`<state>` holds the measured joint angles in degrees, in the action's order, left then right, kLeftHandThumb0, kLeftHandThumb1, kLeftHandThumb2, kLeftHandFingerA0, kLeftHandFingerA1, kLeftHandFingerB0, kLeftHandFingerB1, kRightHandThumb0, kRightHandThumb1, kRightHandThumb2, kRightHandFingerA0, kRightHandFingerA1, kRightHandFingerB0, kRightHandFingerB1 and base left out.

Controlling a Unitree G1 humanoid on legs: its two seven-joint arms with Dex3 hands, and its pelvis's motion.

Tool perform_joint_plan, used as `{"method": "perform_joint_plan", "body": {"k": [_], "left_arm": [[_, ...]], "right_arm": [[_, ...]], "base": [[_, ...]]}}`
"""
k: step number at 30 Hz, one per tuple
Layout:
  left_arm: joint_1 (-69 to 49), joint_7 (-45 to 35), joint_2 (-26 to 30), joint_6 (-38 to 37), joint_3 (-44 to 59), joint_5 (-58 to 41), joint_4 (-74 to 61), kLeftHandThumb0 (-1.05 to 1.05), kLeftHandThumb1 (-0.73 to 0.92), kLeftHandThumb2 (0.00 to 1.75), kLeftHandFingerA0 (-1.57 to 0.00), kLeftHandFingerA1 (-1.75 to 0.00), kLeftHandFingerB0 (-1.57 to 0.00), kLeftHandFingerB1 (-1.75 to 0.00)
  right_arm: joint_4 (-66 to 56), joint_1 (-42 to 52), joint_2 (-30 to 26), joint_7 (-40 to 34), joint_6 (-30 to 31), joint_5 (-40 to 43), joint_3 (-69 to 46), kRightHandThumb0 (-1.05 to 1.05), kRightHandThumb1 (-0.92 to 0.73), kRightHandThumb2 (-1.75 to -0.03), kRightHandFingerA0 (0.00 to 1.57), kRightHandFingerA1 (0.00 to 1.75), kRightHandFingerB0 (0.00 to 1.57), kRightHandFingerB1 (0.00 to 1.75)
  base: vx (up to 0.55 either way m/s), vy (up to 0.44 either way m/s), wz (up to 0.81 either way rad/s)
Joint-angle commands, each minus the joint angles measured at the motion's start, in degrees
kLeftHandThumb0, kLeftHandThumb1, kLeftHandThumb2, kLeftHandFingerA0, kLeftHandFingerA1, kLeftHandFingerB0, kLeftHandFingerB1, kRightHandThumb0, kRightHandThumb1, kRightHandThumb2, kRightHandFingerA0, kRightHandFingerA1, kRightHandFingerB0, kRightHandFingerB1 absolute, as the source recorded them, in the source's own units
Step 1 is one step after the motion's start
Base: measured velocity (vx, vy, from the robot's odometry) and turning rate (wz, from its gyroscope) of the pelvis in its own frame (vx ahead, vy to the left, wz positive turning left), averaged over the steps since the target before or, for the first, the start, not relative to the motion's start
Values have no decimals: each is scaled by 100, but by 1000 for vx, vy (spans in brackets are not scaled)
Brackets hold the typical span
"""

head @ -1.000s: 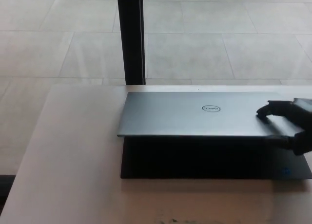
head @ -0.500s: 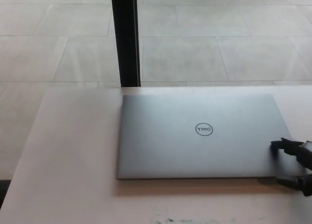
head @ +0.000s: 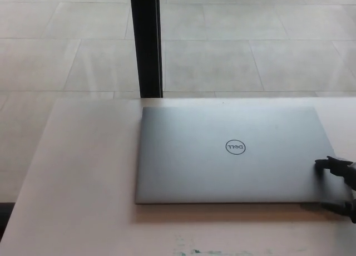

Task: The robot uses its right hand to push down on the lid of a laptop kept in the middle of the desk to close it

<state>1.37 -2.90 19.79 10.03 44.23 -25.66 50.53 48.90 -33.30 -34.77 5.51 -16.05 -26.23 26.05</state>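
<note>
Pale matte desk, flat closed silver laptop, black right hand at corner

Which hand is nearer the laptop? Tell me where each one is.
Right. The right hand is at the laptop's near right corner, a finger over the lid edge. The left hand is not in view.

— What sort of place is shown?

— An office or lobby-like workspace is suggested. A closed silver-grey laptop is set on a pale, smooth counter.

— What else supports that?

— A floor of large pale grey stone tiles is seen beyond, crossed by a black upright post.
</note>
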Motion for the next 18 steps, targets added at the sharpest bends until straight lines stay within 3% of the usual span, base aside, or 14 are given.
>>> {"method": "perform_joint_plan", "body": {"k": [1,2,4,6,7,8,9,11,13,14,15,16,17,18], "left_arm": [[-1,79,150,50,-40,-55,72,-104,92,93,-30,-103,-23,-77],[-18,8,206,24,-51,-47,100,-105,83,121,-30,-92,-28,-77],[-15,-49,208,-4,-43,-93,128,-103,92,93,-27,-101,-21,-77],[-33,-30,178,50,-58,-120,62,-103,92,94,-25,-98,-21,-76],[-30,28,174,63,-55,-123,48,-101,82,122,-30,-89,-25,-72],[-65,8,185,64,-54,-127,34,-105,92,90,-26,-98,-18,-71],[-83,21,192,65,-73,-106,21,-101,81,124,-31,-87,-25,-71],[-49,100,212,59,-93,-71,28,-105,92,91,-31,-101,-24,-74],[-41,66,218,21,-121,-52,53,-105,92,89,-29,-101,-23,-73],[2,86,252,33,-116,-54,106,-101,83,125,-34,-90,-26,-72],[2,86,252,32,-117,-55,107,-101,83,125,-34,-90,-26,-72],[-21,97,241,52,-107,-68,60,-105,92,92,-26,-99,-22,-76],[0,72,271,31,-111,-57,186,-100,84,123,-31,-88,-26,-71],[-9,49,267,30,-115,-59,168,-99,83,123,-31,-87,-25,-71]], "right_arm": [[-264,-76,-300,659,-107,394,-539,-69,-71,-106,42,61,30,51],[-316,-140,-307,751,-72,460,-666,-67,-68,-103,42,60,32,52],[-428,-206,-362,804,-97,618,-969,-67,-85,-65,50,52,39,40],[-553,-263,-501,946,-44,764,-1294,-67,-86,-65,51,51,39,39],[-586,-301,-515,1028,8,975,-1546,-66,-84,-65,52,52,40,40],[-542,-347,-518,1163,1,1168,-1746,-65,-84,-65,51,50,39,39],[-519,-375,-554,1259,-22,1418,-2027,-64,-83,-65,51,50,39,41],[-566,-342,-686,1293,-79,1801,-2560,-65,-84,-65,48,49,38,41],[-828,-241,-802,1282,167,1789,-2808,-72,-88,-66,47,50,37,38],[-1071,10,-876,1311,261,2431,-3527,-67,-88,-66,41,50,37,40],[-1096,19,-858,1334,277,2408,-3568,-67,-88,-66,41,50,37,40],[-1206,120,-789,1384,552,2845,-4039,-65,-69,-107,39,62,26,51],[-1283,391,-769,621,642,3098,-4871,-57,-88,-66,54,58,45,42],[-1318,454,-682,403,804,3307,-5264,-65,-87,-66,58,56,47,41]], "base": [[0,0,0],[0,0,0],[0,0,0],[0,0,0],[0,0,0],[0,0,0],[0,0,0],[0,0,0],[0,0,0],[0,0,0],[0,0,0],[0,0,0],[0,0,0],[0,0,0]]}}
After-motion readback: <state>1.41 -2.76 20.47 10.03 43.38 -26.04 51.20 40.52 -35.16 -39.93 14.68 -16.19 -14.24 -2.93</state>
